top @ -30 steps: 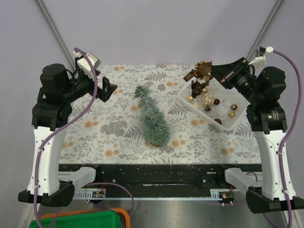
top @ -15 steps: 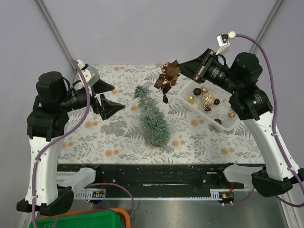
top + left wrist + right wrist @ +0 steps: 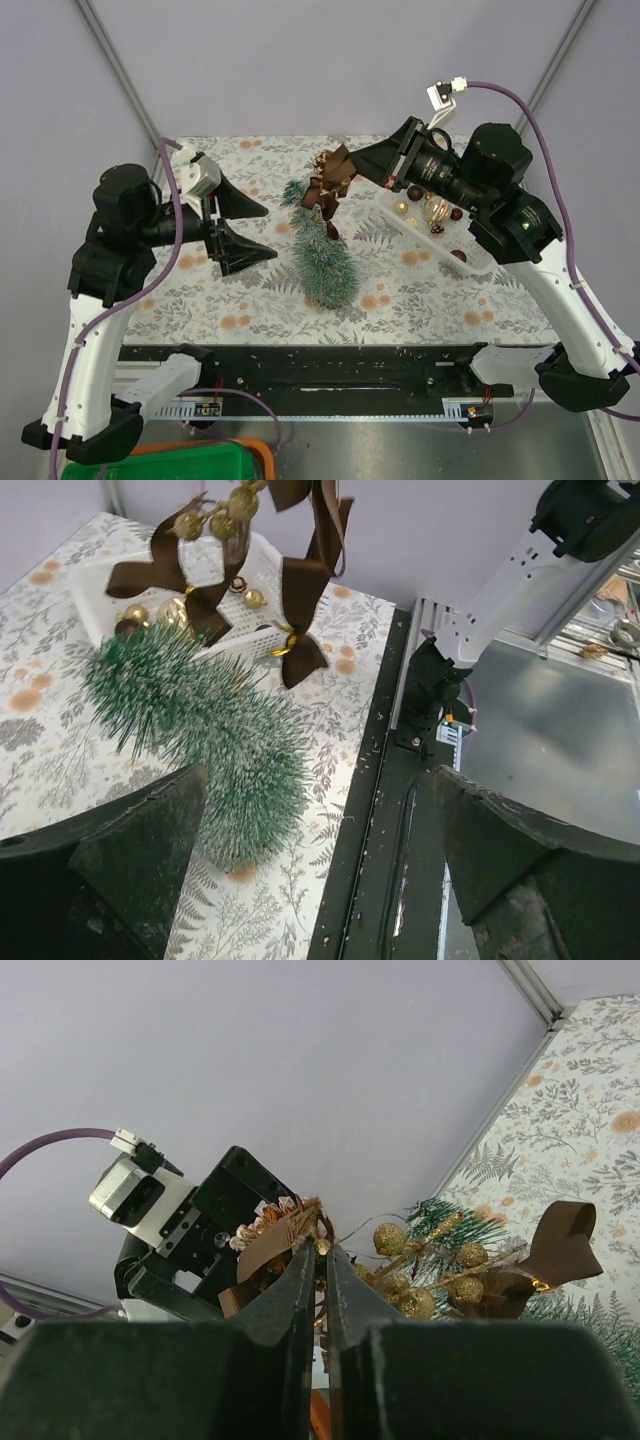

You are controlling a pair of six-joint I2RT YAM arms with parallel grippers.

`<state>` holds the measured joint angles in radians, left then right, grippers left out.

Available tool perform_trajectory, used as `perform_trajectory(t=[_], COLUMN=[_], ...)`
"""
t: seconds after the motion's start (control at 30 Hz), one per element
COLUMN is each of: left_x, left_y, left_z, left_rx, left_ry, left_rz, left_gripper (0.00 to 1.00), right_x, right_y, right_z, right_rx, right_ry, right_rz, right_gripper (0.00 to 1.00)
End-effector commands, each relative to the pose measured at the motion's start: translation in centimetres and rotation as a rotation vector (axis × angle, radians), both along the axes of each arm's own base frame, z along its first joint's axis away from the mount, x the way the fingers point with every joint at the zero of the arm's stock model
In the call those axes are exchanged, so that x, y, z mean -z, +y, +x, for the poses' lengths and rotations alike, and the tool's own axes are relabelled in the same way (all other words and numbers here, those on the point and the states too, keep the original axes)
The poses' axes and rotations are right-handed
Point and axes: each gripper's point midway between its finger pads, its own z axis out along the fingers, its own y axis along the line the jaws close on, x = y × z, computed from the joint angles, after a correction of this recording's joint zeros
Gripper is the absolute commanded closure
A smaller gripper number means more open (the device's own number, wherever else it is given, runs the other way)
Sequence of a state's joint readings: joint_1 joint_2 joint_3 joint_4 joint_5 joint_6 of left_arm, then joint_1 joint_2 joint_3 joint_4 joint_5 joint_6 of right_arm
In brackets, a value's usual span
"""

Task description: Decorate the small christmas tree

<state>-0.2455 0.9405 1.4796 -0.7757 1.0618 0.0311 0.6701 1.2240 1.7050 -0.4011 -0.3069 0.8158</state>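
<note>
Presently the right gripper (image 3: 352, 168) (image 3: 322, 1250) is clamped on the stem of a decoration – its two fingers are pressed together with the thin stem pinched between them, as the right wrist view shows. The decoration (image 3: 326, 186) (image 3: 300, 590) (image 3: 432, 1282) is a sprig of gold berries tied with dark brown ribbon bows, and it hangs below the fingers in the air. It is positioned over the tip end of the small christmas tree (image 3: 324, 258) (image 3: 205, 725); whether a ribbon tail touches the bristles cannot be determined.

The left gripper (image 3: 270, 233) (image 3: 320, 775) has its fingers spread wide apart and holds nothing. It is raised above the cloth, just left of the tree, with its opening facing the tree (the trunk line falls between the two fingers in the left wrist view).

The tree stands upright near the middle of the fern-print cloth (image 3: 420, 292), tip up and wide end down. To its right, well apart, a white tray (image 3: 425, 240) sits at an angle – gold and brown baubles (image 3: 436, 210) rest inside it, partly hidden by the right arm.
</note>
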Motion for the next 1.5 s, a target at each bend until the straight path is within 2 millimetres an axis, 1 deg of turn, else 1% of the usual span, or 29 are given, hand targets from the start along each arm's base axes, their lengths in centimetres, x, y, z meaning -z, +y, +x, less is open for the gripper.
perform_trajectory(t=[0.0,0.1,0.2,0.27,0.33,0.4,0.53,0.57,0.63,0.67,0.7,0.73,0.77,0.8,0.87,0.9,1.07,1.13,1.23,1.27,1.37,1.47], left_x=[-2.6,-2.7,-2.5,-2.3,-2.8,-3.3,-3.6,-3.6,-3.7,-3.9,-3.8,-3.7,-3.4,-3.0,-2.5,-2.3,-1.5,-0.9,-0.1,0.0,0.2,0.9], left_y=[-1.7,-3.5,-5.5,-6.7,-7.5,-8.2,-9.4,-9.7,-10.3,-10.4,-10.4,-10.4,-10.4,-10.2,-9.9,-9.7,-8.4,-7.8,-6.9,-6.6,-5.9,-5.4], left_z=[0.0,-0.5,0.3,1.6,2.7,3.3,3.5,3.5,3.4,3.2,3.2,3.0,2.8,2.6,2.1,1.7,0.0,-0.7,-1.3,-1.5,-2.0,-2.4], left_rx=[0.041,0.101,0.108,0.078,0.039,0.03,0.047,0.06,0.087,0.099,0.1,0.107,0.111,0.117,0.125,0.13,0.153,0.154,0.144,0.137,0.126,0.118], left_ry=[-0.127,-0.153,-0.129,-0.118,-0.135,-0.143,-0.141,-0.136,-0.131,-0.133,-0.13,-0.126,-0.125,-0.12,-0.122,-0.125,-0.139,-0.143,-0.154,-0.162,-0.169,-0.166], left_rz=[-0.031,-0.021,-0.008,-0.011,-0.021,-0.023,-0.021,-0.02,-0.02,-0.024,-0.021,-0.019,-0.009,0.003,0.022,0.028,0.06,0.075,0.088,0.089,0.091,0.104], left_gripper=[0.01,0.01,0.01,0.01,0.01,0.01,0.02,0.07,0.24,0.36,0.48,0.56,0.61,0.63,0.63,0.63,0.63,0.65,0.67,0.69,0.79,0.8], right_x=[-2.7,-2.7,-2.5,-2.4,-2.2,-2.4,-2.4,-2.2,-1.8,-1.6,-1.4,-1.3,-1.1,-1.0,-0.6,-0.3,1.9,2.8,3.7,3.7,3.7,3.8], right_y=[-0.4,0.1,0.6,0.9,1.0,0.8,0.4,0.3,0.0,-0.3,-0.6,-0.9,-1.3,-1.8,-2.4,-2.6,-2.9,-2.7,-2.1,-1.9,-1.5,-1.4], right_z=[-1.5,-2.0,-2.6,-2.9,-3.1,-3.5,-3.8,-3.9,-3.9,-3.8,-3.8,-3.9,-3.8,-3.8,-3.9,-4.0,-3.5,-3.0,-2.6,-2.6,-2.5,-2.4], right_rx=[0.011,-0.004,-0.025,-0.038,-0.046,-0.048,-0.046,-0.047,-0.031,-0.017,-0.004,0.005,0.021,0.042,0.065,0.067,0.1,0.112,0.104,0.094,0.082,0.082], right_ry=[-0.074,-0.074,-0.073,-0.072,-0.068,-0.077,-0.09,-0.089,-0.094,-0.097,-0.097,-0.103,-0.105,-0.115,-0.12,-0.121,-0.094,-0.082,-0.069,-0.069,-0.069,-0.072], right_rz=[0.059,0.063,0.073,0.083,0.084,0.092,0.098,0.093,0.084,0.079,0.073,0.068,0.057,0.047,0.03,0.023,-0.018,-0.037,-0.044,-0.04,-0.037,-0.036], right_gripper=[1.0,1.0,1.0,1.0,1.0,1.0,1.0,1.0,1.0,1.0,1.0,1.0,1.0,1.0,1.0,1.0,1.0,1.0,1.0,1.0,1.0,0.97])
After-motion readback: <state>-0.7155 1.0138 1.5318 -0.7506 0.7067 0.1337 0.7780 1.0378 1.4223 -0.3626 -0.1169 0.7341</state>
